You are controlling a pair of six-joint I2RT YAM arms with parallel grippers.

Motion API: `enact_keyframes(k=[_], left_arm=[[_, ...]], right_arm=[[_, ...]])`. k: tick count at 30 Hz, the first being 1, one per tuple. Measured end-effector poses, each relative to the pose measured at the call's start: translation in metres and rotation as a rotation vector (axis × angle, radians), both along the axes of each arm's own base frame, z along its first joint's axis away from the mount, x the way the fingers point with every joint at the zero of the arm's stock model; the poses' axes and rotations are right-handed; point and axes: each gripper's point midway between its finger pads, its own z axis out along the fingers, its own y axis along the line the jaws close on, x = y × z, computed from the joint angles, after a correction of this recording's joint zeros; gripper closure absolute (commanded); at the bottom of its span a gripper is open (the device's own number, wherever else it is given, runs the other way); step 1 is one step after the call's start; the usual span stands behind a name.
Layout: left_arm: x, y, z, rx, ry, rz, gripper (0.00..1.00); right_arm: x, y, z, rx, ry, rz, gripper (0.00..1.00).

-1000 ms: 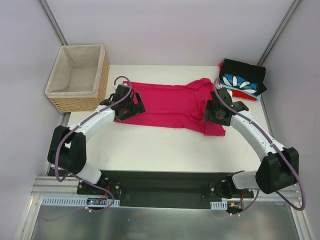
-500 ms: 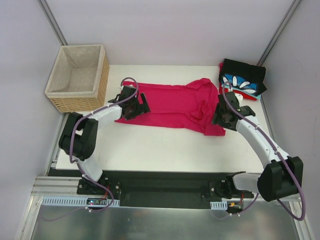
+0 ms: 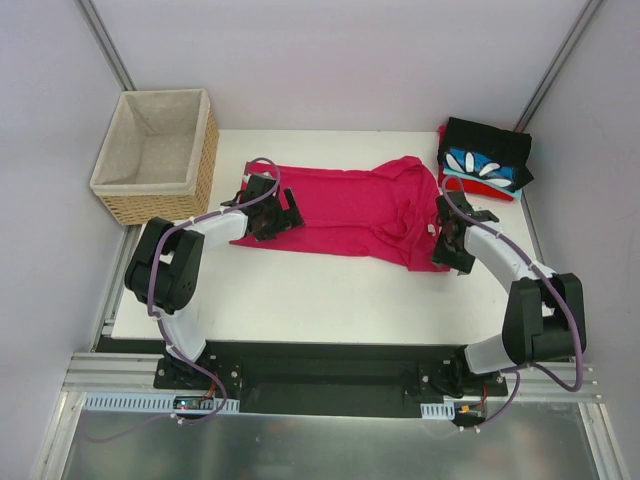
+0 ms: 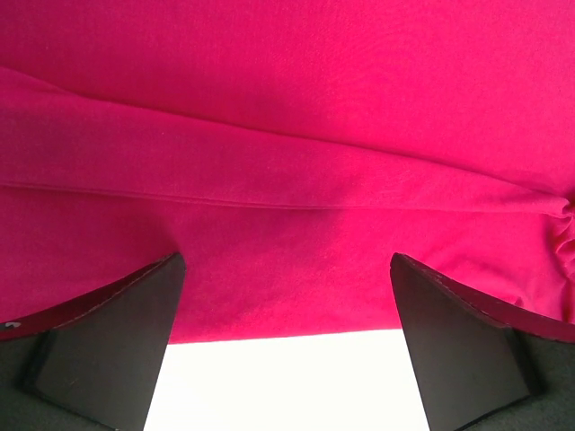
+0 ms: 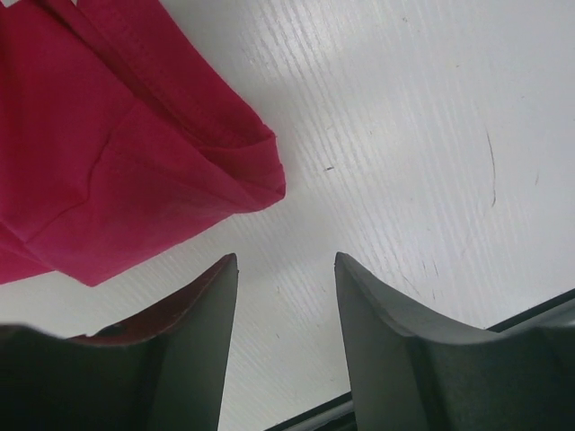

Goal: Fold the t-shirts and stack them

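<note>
A magenta-pink t-shirt (image 3: 340,210) lies spread flat across the middle of the table, bunched at its right side. My left gripper (image 3: 268,212) is open, low over the shirt's left end. In the left wrist view the pink cloth (image 4: 287,162) fills the frame, and its edge runs between my open left gripper (image 4: 286,269). My right gripper (image 3: 450,245) is open and empty beside the shirt's near right corner. In the right wrist view my gripper (image 5: 286,260) is over bare table, with a folded pink sleeve (image 5: 135,153) to its upper left. Folded black (image 3: 490,143), blue petal-print (image 3: 478,165) and red (image 3: 500,192) shirts are stacked at the back right.
A woven wicker basket (image 3: 130,205) with beige lining stands on the table's back left corner. The white table (image 3: 320,295) is bare in front of the shirt. Grey walls close in the left and right sides.
My right gripper has moved off the shirt's right side toward its near right corner. My left gripper has shifted slightly right along the shirt's left end, its elbow swinging inward.
</note>
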Motion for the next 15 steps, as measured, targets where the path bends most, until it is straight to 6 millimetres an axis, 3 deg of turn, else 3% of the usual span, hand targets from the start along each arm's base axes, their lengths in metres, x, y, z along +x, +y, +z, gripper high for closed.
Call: enact_keyframes(k=[15], left_arm=[[0.000, 0.001, 0.000, 0.002, -0.003, 0.001, 0.02]], right_arm=[[0.014, 0.006, -0.029, 0.063, 0.042, -0.034, 0.54]])
